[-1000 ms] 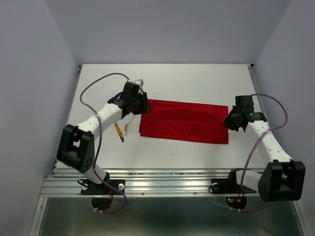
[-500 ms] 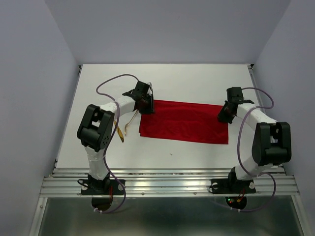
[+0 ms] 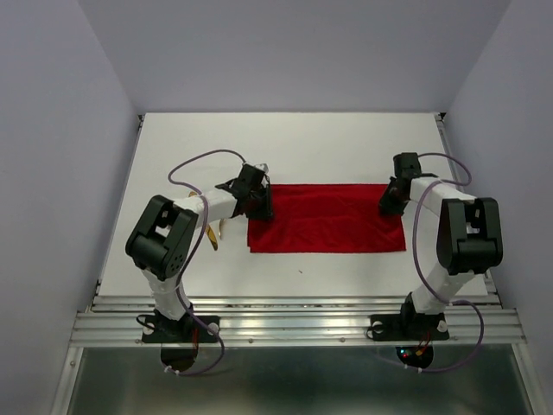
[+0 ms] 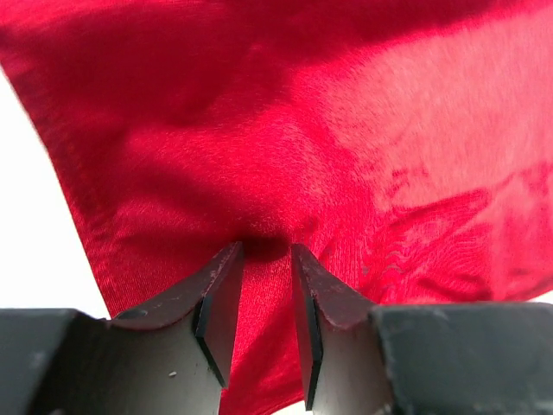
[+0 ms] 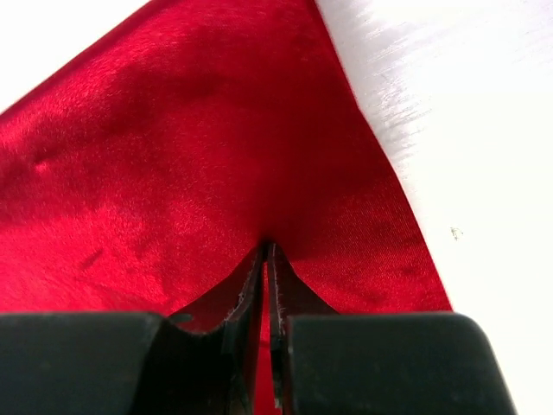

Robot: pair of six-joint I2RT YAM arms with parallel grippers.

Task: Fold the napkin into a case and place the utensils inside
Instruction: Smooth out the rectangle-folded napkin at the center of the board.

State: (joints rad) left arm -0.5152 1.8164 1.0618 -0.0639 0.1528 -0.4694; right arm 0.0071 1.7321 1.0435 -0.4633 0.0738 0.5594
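lying flat on the white surface [image 3: 302, 147], the napkin [image 3: 328, 226] runs its long axis left to right across the middle of the top view, and a pincer sits at each short end, near the upper corners.

the left pincer [image 4: 266, 249] is at the upper left corner. its jaws are drawn partway together with the red cloth flat beneath the tips, so it does not have a hold of the napkin. the right pincer [image 5: 266, 246] is at the upper right corner, its jaws almost touching, with the cloth lying flat beneath them.

from both pincers the bulk of the cloth lies toward the lower edge of the frame, so a fold would likely carry the upper long edge down across the short axis.

the utensils [image 3: 213, 235] lie just off the napkin's left end, partly under the left arm, which is far nearer to them.

count: one napkin, two slim gold pieces, two pincers. no case is formed yet.
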